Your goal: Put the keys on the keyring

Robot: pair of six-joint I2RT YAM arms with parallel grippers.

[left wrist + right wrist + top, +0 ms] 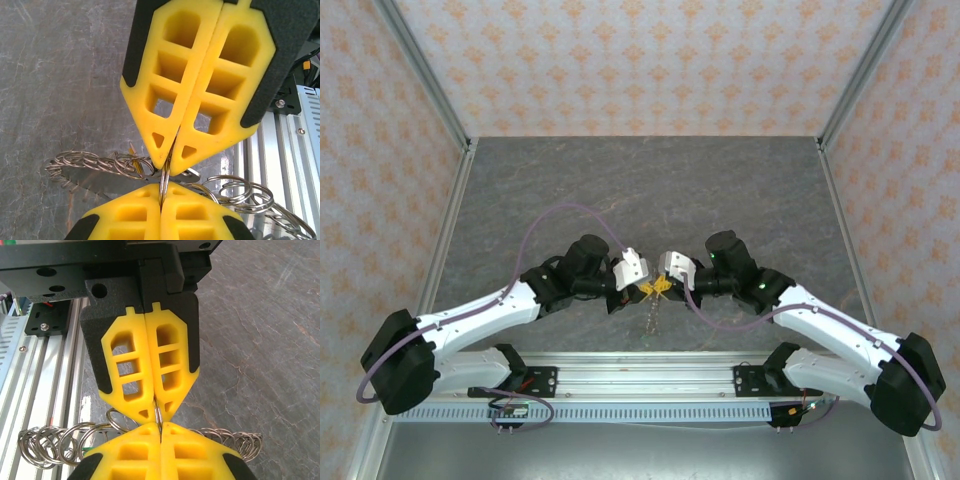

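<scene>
The left gripper (161, 194) and right gripper (161, 430), both pinched shut tip to tip, hold the keyring (95, 164) by one loop above the table (50, 75). So thin a bite could slip if either arm twists, dropping keyring and key (107, 183).

Your arms (480, 310) were white with black joints, trailing purple cables (560, 208), ending in yellow latticed fingers (172, 47) backed in black.

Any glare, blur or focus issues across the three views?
Top external: even light, faint shadows and sharp, though the keyring is tiny. Left wrist: the left pincer, very close, looks slightly soft, and the rings glint. Right wrist: the rail is washed out bright, while the table texture is crisp.
</scene>
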